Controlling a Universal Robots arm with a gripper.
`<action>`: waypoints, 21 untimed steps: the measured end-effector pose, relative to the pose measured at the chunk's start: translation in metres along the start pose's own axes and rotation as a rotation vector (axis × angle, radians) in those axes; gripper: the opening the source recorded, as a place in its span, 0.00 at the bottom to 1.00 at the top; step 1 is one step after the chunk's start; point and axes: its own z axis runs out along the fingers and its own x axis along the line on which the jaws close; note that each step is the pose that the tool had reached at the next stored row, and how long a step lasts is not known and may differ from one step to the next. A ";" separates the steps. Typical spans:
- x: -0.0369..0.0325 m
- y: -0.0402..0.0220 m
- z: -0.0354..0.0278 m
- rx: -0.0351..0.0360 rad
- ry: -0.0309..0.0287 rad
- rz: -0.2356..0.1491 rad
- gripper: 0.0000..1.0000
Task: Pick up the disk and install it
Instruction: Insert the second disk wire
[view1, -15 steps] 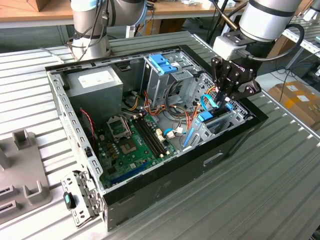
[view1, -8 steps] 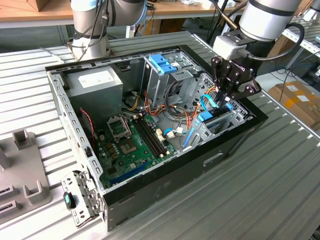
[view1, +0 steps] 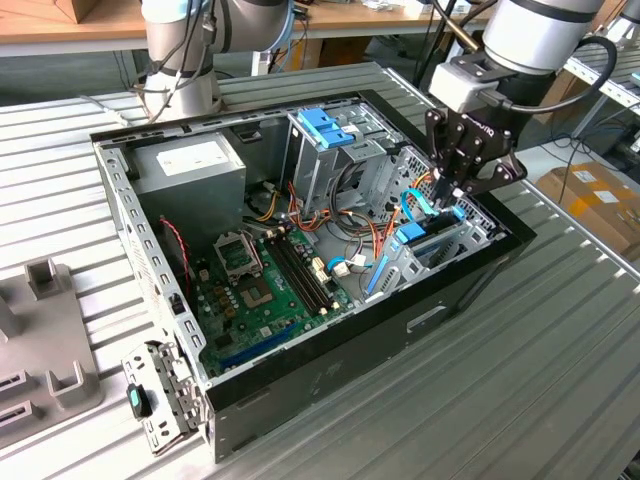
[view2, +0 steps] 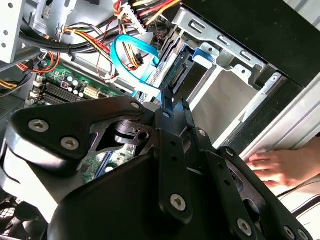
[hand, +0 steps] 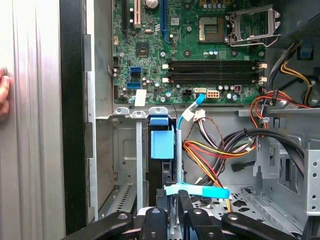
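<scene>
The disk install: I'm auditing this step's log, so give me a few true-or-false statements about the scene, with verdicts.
1. The case lies open with its motherboard showing. True.
2. The gripper hangs well away from the case. False: it is down at the drive bay, at the exterior view's right end of the case.
3. The disk lies flat on the motherboard. False: its light-blue carrier stands on edge in the drive bay.
4. A hand rests outside the case. True.
</scene>
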 end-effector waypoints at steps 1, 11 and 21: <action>-0.0001 -0.0006 -0.0001 0.0001 0.0000 -0.002 0.24; -0.0003 -0.0029 0.0000 0.0014 -0.0013 -0.035 0.24; -0.0003 -0.0030 -0.0001 0.0022 -0.0021 -0.055 0.24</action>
